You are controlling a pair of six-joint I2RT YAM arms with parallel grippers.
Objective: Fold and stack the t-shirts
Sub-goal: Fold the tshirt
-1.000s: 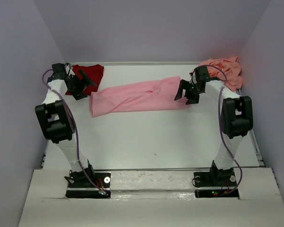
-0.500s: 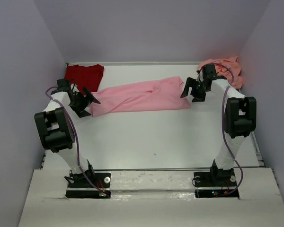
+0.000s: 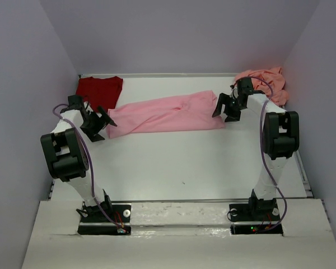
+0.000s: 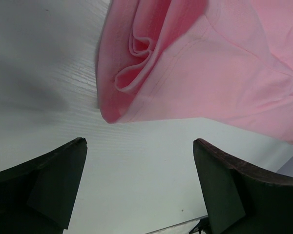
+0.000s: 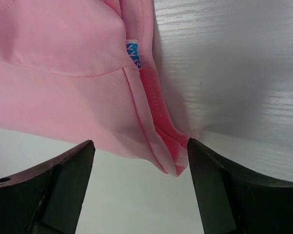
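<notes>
The light pink t-shirt (image 3: pixel 165 114) lies folded in a long strip across the far half of the table. My left gripper (image 3: pixel 105 124) is open and empty just off the strip's left end (image 4: pixel 136 63), a little above the table. My right gripper (image 3: pixel 223 109) is open and empty at the strip's right end, where a corner (image 5: pixel 158 141) and a small blue-and-white label (image 5: pixel 133 54) show between the jaws. The dark red t-shirt (image 3: pixel 101 89) lies folded at the far left. The salmon-pink t-shirt (image 3: pixel 266 81) is bunched at the far right corner.
Grey walls close in the table on the left, back and right. The white table (image 3: pixel 179 162) stretches toward the arm bases. A raised rail (image 3: pixel 179 202) runs along the near edge.
My left gripper swung from beside the dark red shirt down to the pink strip's left end. My right gripper shifted slightly back and settled at the right end. The shirts have not moved.
</notes>
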